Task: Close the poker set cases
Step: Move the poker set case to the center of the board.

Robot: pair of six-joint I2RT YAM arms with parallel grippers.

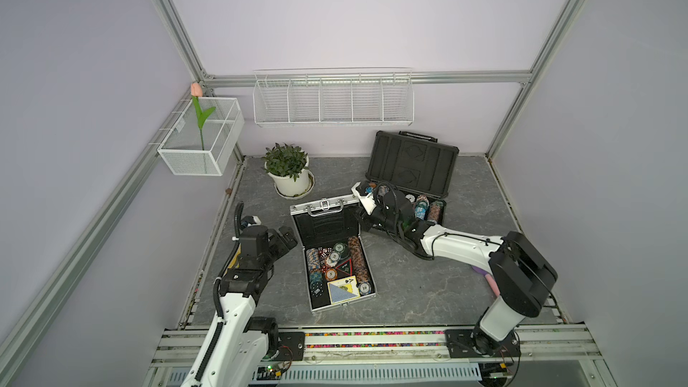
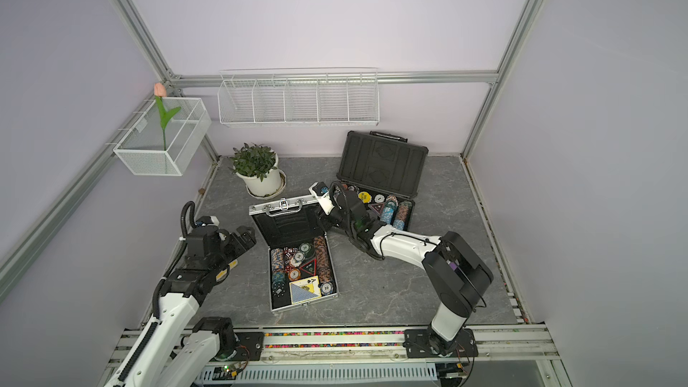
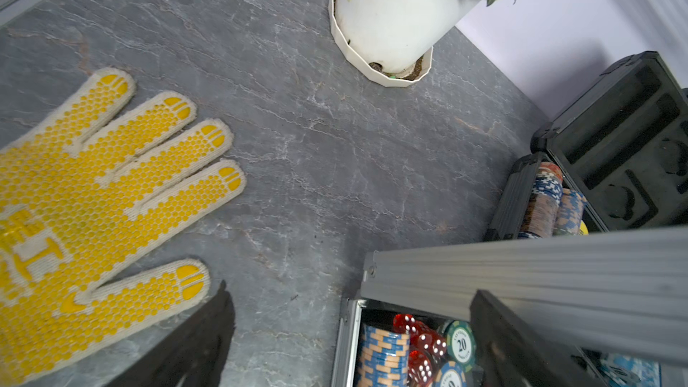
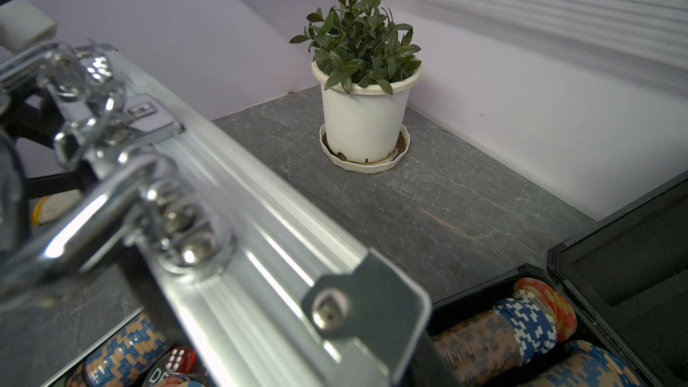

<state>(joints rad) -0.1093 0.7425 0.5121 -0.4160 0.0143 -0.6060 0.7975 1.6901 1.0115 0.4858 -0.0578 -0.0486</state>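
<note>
Right gripper (image 1: 363,214) sits at your silver case (image 1: 337,255) lid's right edge, mid-desk (image 1: 428,284); can't tell if it's pinching. Left gripper (image 1: 286,238) spread wide, just left of it. Dark grey case (image 1: 413,169) open behind, near the wall.

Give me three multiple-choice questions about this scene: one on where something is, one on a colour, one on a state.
1. The white pot with the green plant stands: A in a wire basket; B on the grey stone-look tabletop; C inside a case.
2. The dice in the ribbed silver aluminium case are: A red; B white; C green.
3. The lid of the large dark grey case is: A shut; B detached; C raised open.
B, it sits on the tabletop; A, red cubes in the left wrist view; C, the lid stands upright.
</note>
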